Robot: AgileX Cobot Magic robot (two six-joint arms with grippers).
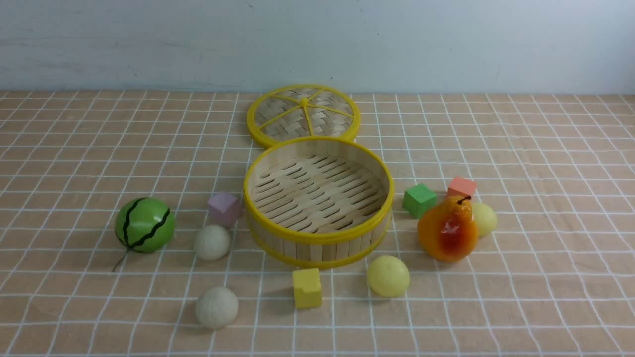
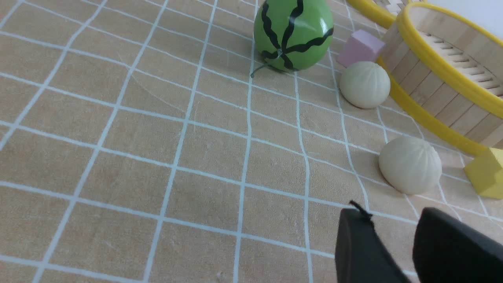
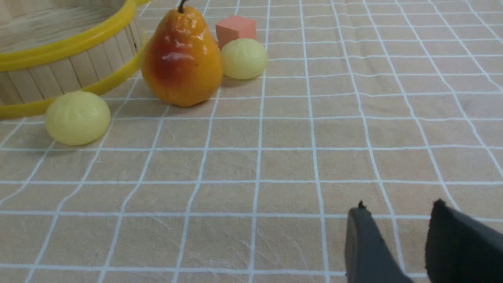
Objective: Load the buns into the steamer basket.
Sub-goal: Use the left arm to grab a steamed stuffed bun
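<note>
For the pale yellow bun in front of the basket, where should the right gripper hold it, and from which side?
The right gripper should probably come from above and close on the widest middle of the bun, from its left and right. It is round, with bare cloth on both sides, while the basket stands close behind.

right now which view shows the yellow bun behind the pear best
Right wrist view: the yellow bun shows almost whole beside the pear. In the front view the pear hides part of it; left wrist view misses it.
</note>
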